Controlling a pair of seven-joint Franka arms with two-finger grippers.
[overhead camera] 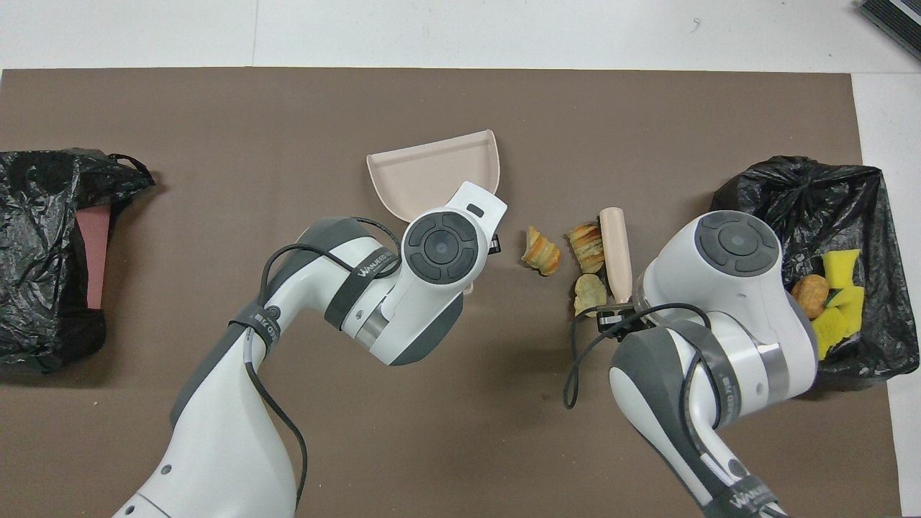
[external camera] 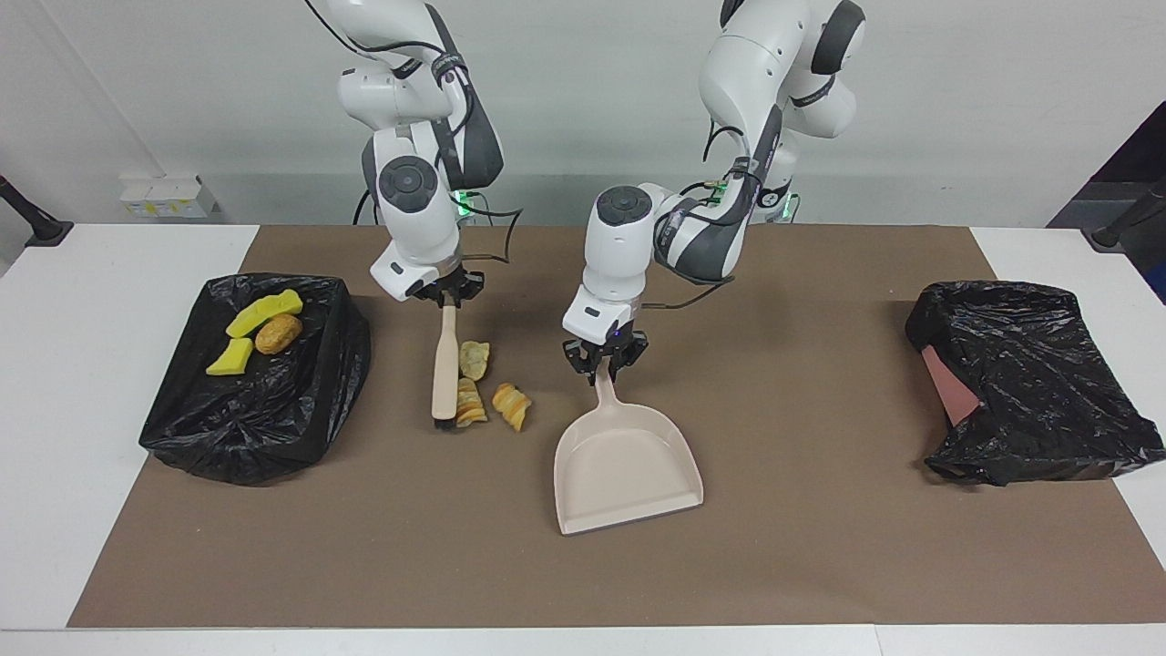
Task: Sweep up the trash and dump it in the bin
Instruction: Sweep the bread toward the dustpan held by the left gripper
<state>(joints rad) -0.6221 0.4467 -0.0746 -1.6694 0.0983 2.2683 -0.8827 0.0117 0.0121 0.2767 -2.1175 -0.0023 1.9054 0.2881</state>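
Right gripper [external camera: 445, 298] clamps beige brush handle [external camera: 444, 362], three pastry scraps [external camera: 473, 402] alongside; left gripper [external camera: 604, 362] grips pale pink dustpan [external camera: 627, 463]. Bristles barely visible.

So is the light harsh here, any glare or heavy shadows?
Facing view: soft, even light; only faint shadows on the brown mat, small highlights on the crinkled black bag. Overhead view: the dustpan reads cleanly with no glare, and the white arms are bright but not washed out.
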